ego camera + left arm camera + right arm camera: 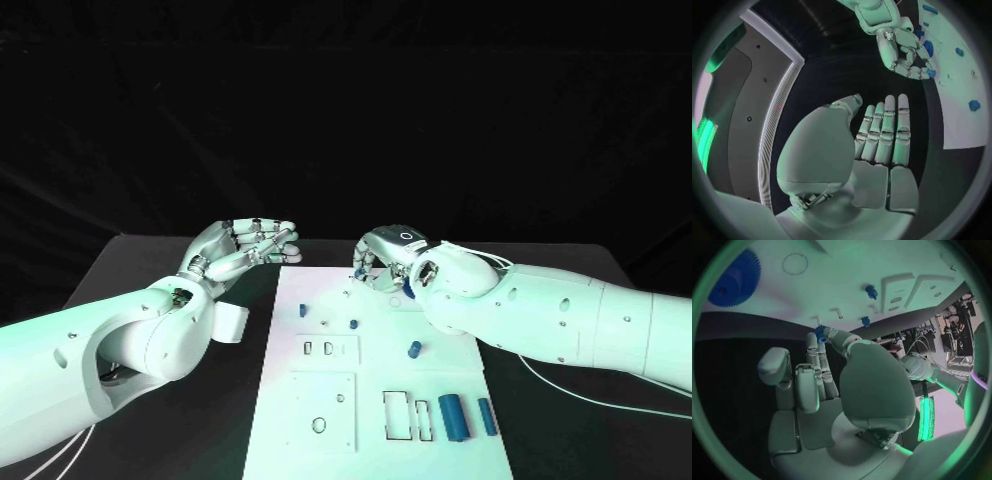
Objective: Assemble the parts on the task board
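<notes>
Nearby, a gear (734, 279) lies beside board (378, 440) pegs (871, 290).

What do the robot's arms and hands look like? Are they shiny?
Both arms are white, smooth and rounded, like fat tubes with small dark screw dots. Thin pale cables hang beside the right arm and under the left arm. The left hand and right hand are silver metal, with fingers made of short jointed blocks, so yes, fairly shiny.

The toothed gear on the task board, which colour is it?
Blue; the gear shows best in the right wrist view.
</notes>
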`<control>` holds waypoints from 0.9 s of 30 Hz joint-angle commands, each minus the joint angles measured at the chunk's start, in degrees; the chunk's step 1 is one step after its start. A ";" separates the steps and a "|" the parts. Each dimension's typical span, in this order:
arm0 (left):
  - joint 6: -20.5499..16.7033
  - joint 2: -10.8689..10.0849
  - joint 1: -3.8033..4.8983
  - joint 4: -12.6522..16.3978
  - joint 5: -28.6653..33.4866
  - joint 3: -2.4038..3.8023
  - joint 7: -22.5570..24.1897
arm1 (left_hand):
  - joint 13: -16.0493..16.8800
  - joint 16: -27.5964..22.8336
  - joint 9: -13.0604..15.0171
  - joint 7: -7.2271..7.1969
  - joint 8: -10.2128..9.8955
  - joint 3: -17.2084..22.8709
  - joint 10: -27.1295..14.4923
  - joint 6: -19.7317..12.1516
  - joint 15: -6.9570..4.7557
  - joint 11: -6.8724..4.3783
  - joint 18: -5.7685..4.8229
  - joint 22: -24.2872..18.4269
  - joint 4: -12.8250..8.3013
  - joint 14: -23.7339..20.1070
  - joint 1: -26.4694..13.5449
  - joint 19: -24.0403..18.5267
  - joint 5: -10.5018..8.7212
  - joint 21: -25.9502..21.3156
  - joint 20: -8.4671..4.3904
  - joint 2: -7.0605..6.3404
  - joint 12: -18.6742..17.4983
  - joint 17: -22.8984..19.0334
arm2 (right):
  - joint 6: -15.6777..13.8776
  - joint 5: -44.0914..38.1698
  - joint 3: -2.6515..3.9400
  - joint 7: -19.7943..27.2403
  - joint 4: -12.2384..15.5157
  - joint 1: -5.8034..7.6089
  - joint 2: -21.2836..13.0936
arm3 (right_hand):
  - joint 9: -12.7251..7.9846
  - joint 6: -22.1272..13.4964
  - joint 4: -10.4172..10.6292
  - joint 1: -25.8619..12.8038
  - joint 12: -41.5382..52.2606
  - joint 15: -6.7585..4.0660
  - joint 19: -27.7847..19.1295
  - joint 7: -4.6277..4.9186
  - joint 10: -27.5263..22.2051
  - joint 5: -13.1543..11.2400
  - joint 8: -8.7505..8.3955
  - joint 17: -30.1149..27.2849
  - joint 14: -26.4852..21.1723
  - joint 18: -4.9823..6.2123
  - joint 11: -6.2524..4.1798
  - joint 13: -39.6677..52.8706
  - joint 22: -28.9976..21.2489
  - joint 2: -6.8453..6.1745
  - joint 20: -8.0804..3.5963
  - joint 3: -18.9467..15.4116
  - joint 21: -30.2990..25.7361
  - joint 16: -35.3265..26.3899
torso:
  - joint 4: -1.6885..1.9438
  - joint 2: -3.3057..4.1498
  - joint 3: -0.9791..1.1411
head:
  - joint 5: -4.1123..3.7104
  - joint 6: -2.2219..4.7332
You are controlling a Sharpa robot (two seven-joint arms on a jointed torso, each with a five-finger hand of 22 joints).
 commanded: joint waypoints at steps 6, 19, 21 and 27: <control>0.91 0.04 0.36 0.37 -0.18 0.06 0.36 | -0.05 -0.24 -0.08 0.36 -0.30 0.38 -0.08 -0.44 0.14 0.31 0.64 -0.05 0.04 -0.27 -0.12 -0.08 -0.21 -0.19 0.23 -0.51 -0.20 0.08 | -0.22 0.74 0.02 0.03 -1.80 -0.10 1.48 | 3.69 -0.75 0.17 0.37 0.00 -0.16 -0.07 0.02 -0.34 -0.11 0.36 0.05 3.11 -0.71 0.10 0.15 -0.01 0.33 -0.14 0.31 0.26 0.37 | 0.41 0.40 -0.24 | 0.12 0.08; 0.97 0.05 0.70 0.42 -0.18 0.06 0.28 | -0.05 -0.24 -0.08 0.36 -0.30 0.38 -0.08 -0.44 0.14 0.31 0.64 -0.05 0.04 -0.27 -0.12 -0.08 -0.21 -0.19 0.23 -0.51 -0.20 0.08 | 1.93 0.62 0.01 -0.08 -3.36 -0.38 2.60 | 3.91 -1.09 0.31 0.11 -0.12 -0.07 -0.20 0.13 -0.54 -0.26 0.32 0.02 3.10 -0.68 0.21 0.18 -0.15 0.16 -0.07 0.33 0.12 0.40 | 0.38 0.38 -0.27 | 0.28 -0.21; 0.99 0.04 0.75 0.43 -0.18 0.06 0.27 | -0.05 -0.24 -0.08 0.36 -0.30 0.38 -0.08 -0.44 0.14 0.31 0.64 -0.05 0.04 -0.27 -0.12 -0.08 -0.21 -0.19 0.23 -0.51 -0.20 0.08 | 2.28 0.64 0.00 -0.08 -3.64 -0.45 2.73 | 3.91 -1.09 0.31 0.11 -0.12 -0.07 -0.20 0.13 -0.54 -0.26 0.32 0.02 3.10 -0.68 0.21 0.18 -0.15 0.16 -0.07 0.33 0.12 0.40 | 0.39 0.42 -0.28 | 0.12 -0.10; 1.02 0.02 0.84 0.46 -0.18 0.06 0.27 | -0.04 -0.28 -0.07 0.37 -0.32 0.45 -0.05 -0.44 0.15 0.32 0.65 -0.07 -0.05 -0.29 -0.11 -0.09 -0.22 -0.20 0.25 -0.53 -0.28 0.15 | 3.16 0.75 -0.02 -0.07 -4.64 -0.57 3.27 | 4.05 -1.24 0.41 -0.08 -0.16 -0.02 -0.37 0.17 -0.60 -0.37 0.31 -0.07 3.08 -0.62 0.26 0.21 -0.43 0.02 -0.03 0.30 -0.10 0.38 | 0.43 0.47 -0.27 | 0.22 -0.17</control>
